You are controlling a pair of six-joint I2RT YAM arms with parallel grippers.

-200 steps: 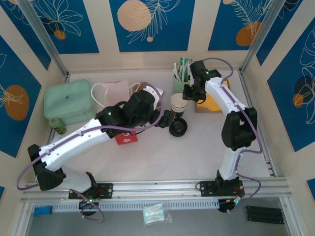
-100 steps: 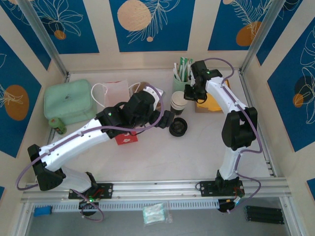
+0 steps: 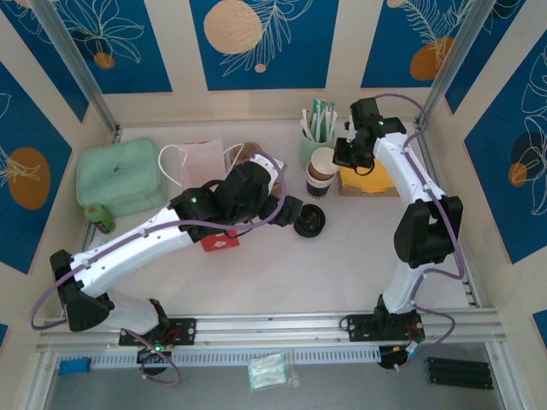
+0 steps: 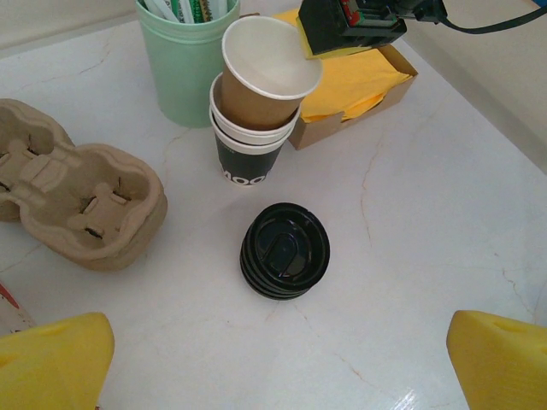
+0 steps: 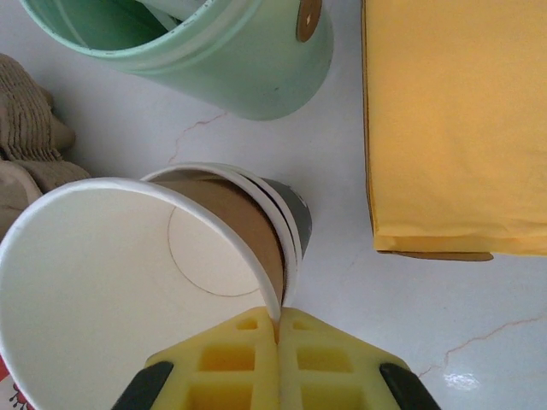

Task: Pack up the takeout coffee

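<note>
1. Pinched the rim of the brown paper cup (image 5: 235, 218) with the right gripper (image 5: 276, 329), pads pressed together on the cup wall
2. Held that cup tilted and lidless, its base nested in the stack of cups (image 4: 246, 158) just ahead of the right fingertips
3. Spread the left gripper (image 4: 273, 363) fully wide, gripping nothing
4. Hovered it over the stack of black lids (image 4: 284, 250), straight ahead between its yellow fingertips (image 4: 53, 359)
5. Faced the mint-green holder (image 4: 186, 60) beyond the cups, cardboard cup carrier (image 4: 77, 201) off to that gripper's left
</note>
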